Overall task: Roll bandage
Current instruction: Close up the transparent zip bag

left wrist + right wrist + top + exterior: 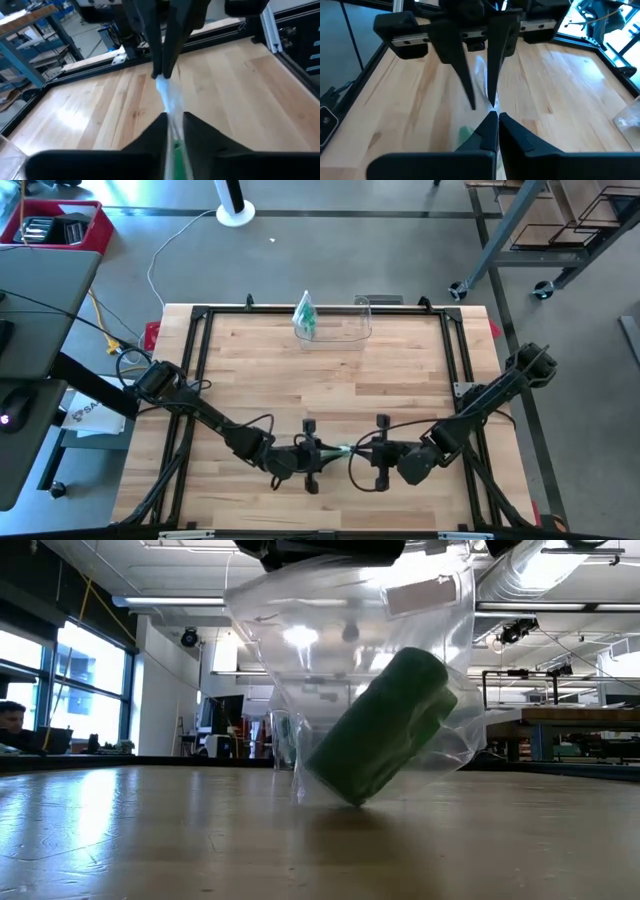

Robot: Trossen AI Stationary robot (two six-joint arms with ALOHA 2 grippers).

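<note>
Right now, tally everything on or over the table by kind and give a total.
Green bandage rolls: 2, one in the held bag, one at the far edge.
Clear plastic bags: 2.
Clear plastic containers: 1.
Grippers: 2, left gripper, right gripper, both at the bag.
Total: 7

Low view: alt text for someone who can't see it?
A clear plastic bag hangs from above, its bottom touching the wooden table, with a green bandage roll tilted inside. Dark gripper parts show at the picture's top edge above the bag. Behind is a workshop with windows and benches.
</note>
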